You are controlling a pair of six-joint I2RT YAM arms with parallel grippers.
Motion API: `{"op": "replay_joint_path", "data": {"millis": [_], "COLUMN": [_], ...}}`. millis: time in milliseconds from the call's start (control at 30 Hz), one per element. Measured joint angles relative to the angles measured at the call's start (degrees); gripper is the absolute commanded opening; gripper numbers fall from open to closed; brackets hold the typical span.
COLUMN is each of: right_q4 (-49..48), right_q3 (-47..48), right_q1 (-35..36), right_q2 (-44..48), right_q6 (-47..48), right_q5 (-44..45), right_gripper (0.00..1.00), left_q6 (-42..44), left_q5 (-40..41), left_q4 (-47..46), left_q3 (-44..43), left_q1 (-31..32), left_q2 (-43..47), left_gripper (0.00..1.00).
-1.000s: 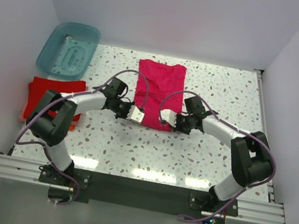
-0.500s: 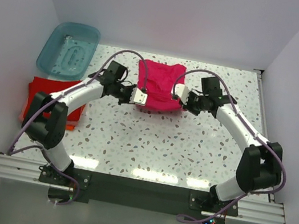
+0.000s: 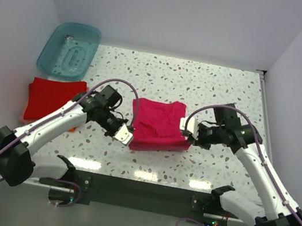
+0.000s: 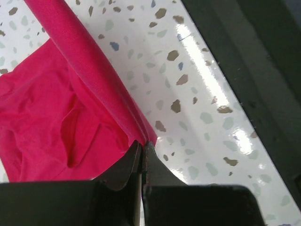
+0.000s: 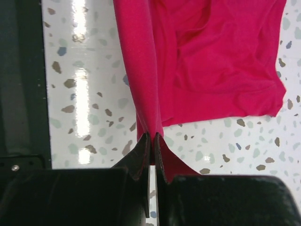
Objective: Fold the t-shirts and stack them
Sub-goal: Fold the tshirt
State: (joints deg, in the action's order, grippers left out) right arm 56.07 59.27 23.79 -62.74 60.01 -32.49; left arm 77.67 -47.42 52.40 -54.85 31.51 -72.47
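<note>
A magenta-pink t-shirt (image 3: 158,126) lies folded over on the speckled table near the front, its near edge lifted between both grippers. My left gripper (image 3: 127,138) is shut on the shirt's near left corner (image 4: 136,132). My right gripper (image 3: 186,128) is shut on the near right corner (image 5: 148,123). In both wrist views the cloth (image 4: 51,117) (image 5: 211,61) stretches taut away from the closed jaws. A red t-shirt (image 3: 53,97) lies folded at the left edge, on top of an orange one whose edge (image 3: 72,128) peeks out beneath.
A translucent teal tub (image 3: 70,49) stands at the back left corner. White walls enclose the table on three sides. The black base rail (image 3: 142,193) runs along the front edge, nearer the bases than the grippers.
Both grippers have pulled the pink shirt's edge from the table's middle toward the front. The shirt now lies folded shorter and nearer the bases.
</note>
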Motion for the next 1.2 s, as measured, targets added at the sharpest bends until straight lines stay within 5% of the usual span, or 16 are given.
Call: {"op": "replay_joint_path", "data": {"millis": [233, 533, 867, 1200], "right_q4": [7.2, 8.2, 10.4, 8.9], "right_q3": [5.5, 19.7, 43.1, 52.3], "right_q1": [-0.5, -6.8, -10.8, -11.5], "right_q2": [-4.6, -29.3, -55.7, -68.7], "right_q6": [0.1, 4.3, 7.0, 5.9], "right_q5": [-1.6, -2.0, -3.0, -0.4], "right_gripper": [0.0, 0.0, 0.0, 0.0], "left_q6": [-0.4, 2.1, 1.4, -8.2], "left_q5": [-3.8, -6.5, -5.8, -2.6], "left_q4": [8.5, 17.9, 20.0, 9.3], "left_q3": [-9.4, -36.9, -62.9, -64.9], "left_q1": [-2.1, -12.0, -14.7, -15.4], "left_q2": [-3.8, -33.6, -56.4, -66.2], "left_gripper": [0.0, 0.0, 0.01, 0.01]}}
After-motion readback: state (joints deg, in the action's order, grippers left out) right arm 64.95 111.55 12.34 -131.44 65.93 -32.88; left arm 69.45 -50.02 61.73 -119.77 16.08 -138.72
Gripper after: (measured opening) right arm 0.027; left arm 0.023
